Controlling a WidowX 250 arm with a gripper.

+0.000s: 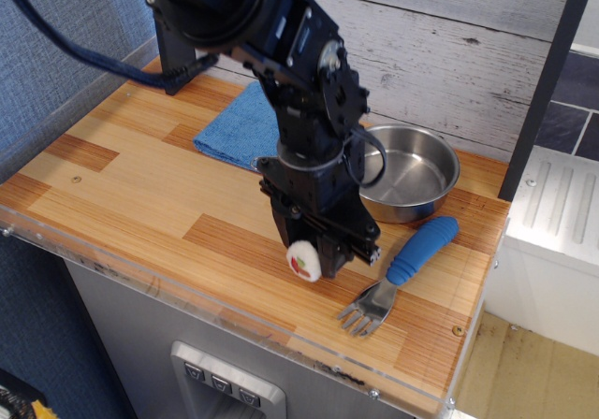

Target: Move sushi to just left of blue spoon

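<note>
The sushi (304, 261) is a small roll whose white end with a red and green centre faces me. My gripper (316, 251) is shut on it and holds it low over the wooden counter, near the front. The blue spoon (401, 271) lies just to the right of it, with its blue handle pointing to the back right and its dark tined head (365, 310) toward the front edge. The sushi is a short gap to the left of the spoon's handle. I cannot tell whether the sushi touches the counter.
A steel pan (404, 172) stands behind the spoon at the back right. A blue cloth (241, 124) lies at the back, partly hidden by the arm. The counter's front edge has a clear plastic lip (234, 318). A dark post (546, 73) stands at the right.
</note>
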